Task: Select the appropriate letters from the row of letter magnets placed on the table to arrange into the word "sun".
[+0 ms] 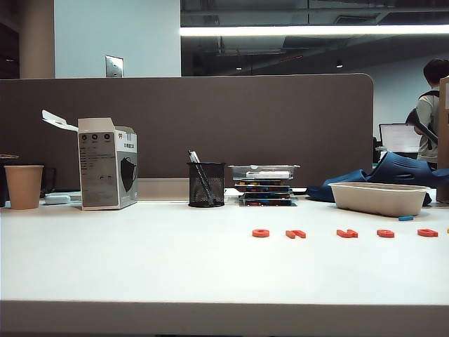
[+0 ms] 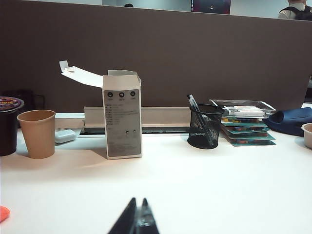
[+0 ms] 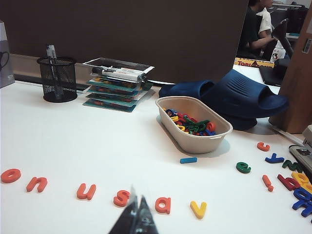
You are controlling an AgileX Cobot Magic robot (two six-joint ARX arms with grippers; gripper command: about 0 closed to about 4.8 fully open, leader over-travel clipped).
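Letter magnets (image 3: 85,191), orange-red, are lying untouched in a row reading o, n, u, s, a on the tabletop (image 1: 140,260); sorting not yet begun, left pincer (image 2: 138,219) and right pincer (image 3: 138,217) both hovering clenched, empty.

The table (image 1: 140,267) has a smooth, matt white top, and the row of letter magnets (image 3: 83,191) across its middle looks like matt orange-red foam or soft plastic. Toward the back edge stand a brown paper cup (image 1: 24,187), a printed cardboard box (image 1: 106,163) and a black wire-mesh metal pen holder (image 1: 206,184). At the right sit a matt beige pulp-like tray (image 3: 192,124) and rubbery blue clogs (image 3: 234,95).
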